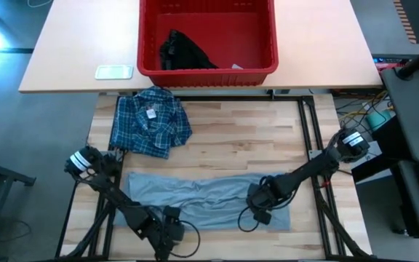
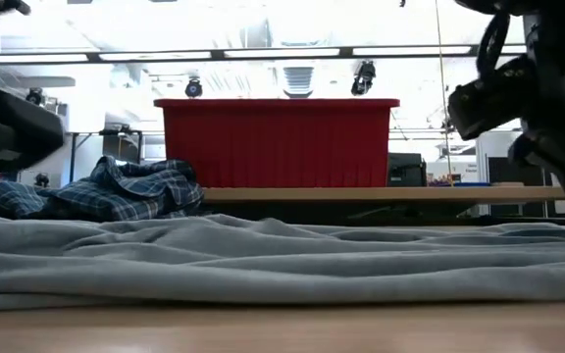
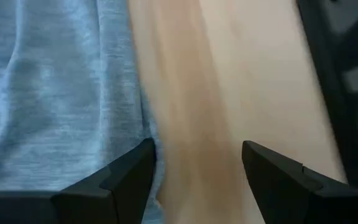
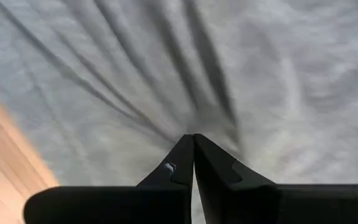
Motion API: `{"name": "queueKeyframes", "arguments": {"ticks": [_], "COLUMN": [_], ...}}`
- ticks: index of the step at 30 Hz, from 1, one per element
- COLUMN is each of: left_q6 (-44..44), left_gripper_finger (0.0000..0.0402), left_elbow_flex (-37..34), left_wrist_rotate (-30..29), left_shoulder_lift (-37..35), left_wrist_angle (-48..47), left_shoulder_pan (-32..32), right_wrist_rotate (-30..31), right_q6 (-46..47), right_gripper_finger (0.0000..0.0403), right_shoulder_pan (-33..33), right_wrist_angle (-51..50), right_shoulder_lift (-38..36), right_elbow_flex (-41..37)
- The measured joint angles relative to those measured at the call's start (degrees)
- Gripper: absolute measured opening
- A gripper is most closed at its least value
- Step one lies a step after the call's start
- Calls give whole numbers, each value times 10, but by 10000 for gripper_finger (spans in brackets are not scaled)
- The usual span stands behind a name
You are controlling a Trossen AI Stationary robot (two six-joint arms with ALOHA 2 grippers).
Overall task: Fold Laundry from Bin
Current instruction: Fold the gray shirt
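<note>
The light grey T-shirt (image 1: 206,198) lies spread, wrinkled, along the table's near part. My right gripper (image 4: 193,137) is shut on it near its right end (image 1: 259,204). My left gripper (image 3: 197,149) is open at the T-shirt's near edge (image 3: 146,118); one finger stands over the cloth, the other over bare wood. In the high view that gripper (image 1: 170,220) is near the front left. The plaid shirt (image 1: 151,120) lies bunched at the far left. The red bin (image 1: 208,71) stands on the far table, with a black garment (image 1: 182,52) resting on its floor. My right gripper pinches a small ridge of the grey T-shirt's cloth (image 4: 188,127) between its two shut fingers, coming from above and pointing steeply down. Creases (image 4: 135,81) fan out from the fingertips, drawn taut. The rest of the T-shirt lies on the table. One layer or several, I cannot tell.
A small white oblong object (image 1: 113,71) lies on the far table left of the bin. Black frame rails (image 1: 313,131) run along the wooden table's sides. Bare wood (image 1: 246,138) lies between the T-shirt and the bin.
</note>
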Motion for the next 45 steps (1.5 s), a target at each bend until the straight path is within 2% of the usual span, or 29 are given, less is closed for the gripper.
{"name": "queueKeyframes", "arguments": {"ticks": [4, 10, 14, 16, 19, 24, 28, 32, 35, 38, 42, 45], "left_q6": [-2, -2, -35, -54, -71, -73, -31, 17, 78, 117, 101, 62], "left_gripper_finger": [229, 229, 229, 229, 229, 229, 229, 229, 229, 229, 229, 229], "left_elbow_flex": [55, 119, 102, 83, 58, 25, 36, 101, 163, 203, 197, 169], "left_wrist_rotate": [11, 0, 4, 3, 3, -15, -19, -6, 9, 18, 54, 71], "left_shoulder_lift": [-7, -10, -11, -10, -10, -10, -10, -11, -15, -17, -18, -15], "left_wrist_angle": [-53, -152, -138, -133, -106, -49, -52, -119, -172, -232, -241, -213], "left_shoulder_pan": [10, 40, 83, 110, 150, 222, 283, 326, 323, 296, 255, 208], "right_wrist_rotate": [0, 5, 9, -12, -24, -14, 19, 53, 95, 126, 148, 173], "right_q6": [-19, -20, -10, 18, 60, 117, 139, 163, 153, 89, -33, -89], "right_gripper_finger": [9, 9, 9, 9, 9, 9, 9, 9, 9, 9, 9, 8], "right_shoulder_pan": [0, 14, 38, 45, 59, 62, 62, 62, 62, 57, 51, 41], "right_wrist_angle": [2, 65, 137, 160, 167, 164, 126, 125, 200, 334, 512, 595], "right_shoulder_lift": [-6, -34, -37, -31, -31, -75, -134, -205, -225, -207, -119, -42], "right_elbow_flex": [-1, -1, -21, -49, -89, -151, -174, -171, -172, -171, -170, -154]}}
